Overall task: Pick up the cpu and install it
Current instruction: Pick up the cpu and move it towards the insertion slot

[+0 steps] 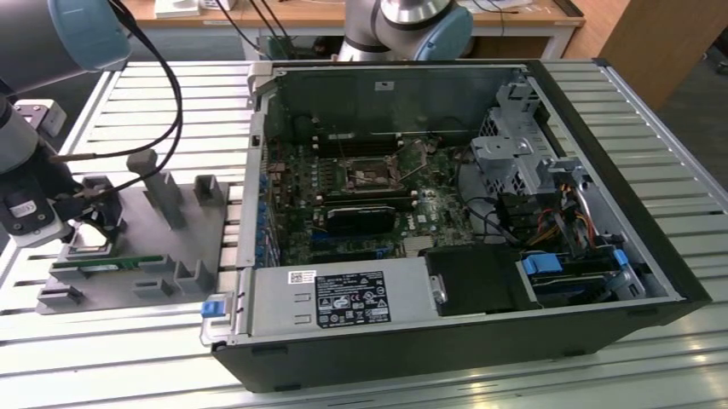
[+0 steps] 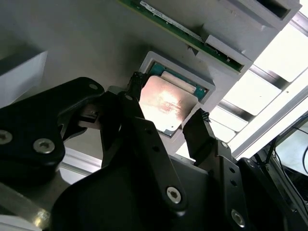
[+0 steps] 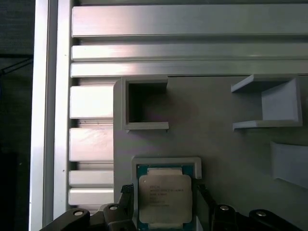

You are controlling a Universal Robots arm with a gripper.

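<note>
**A:** Hand [image 2: 169, 98] fully open, fingers [image 2: 136, 82] astride the cpu [image 2: 166, 103]. We couldn't tell whether they touched it. The cpu lay flat in its nest on the grey fixture [image 3: 216, 144].

**B:** So we judged it the pick-up step, grasp not yet made?

**A:** Yes. A grip would call for even closing on the thin edges and a level lift. The fixture sat on the slatted worktop [image 3: 96, 144], well apart from the socket [image 1: 370, 179] in the open case [image 1: 387, 85].
</note>
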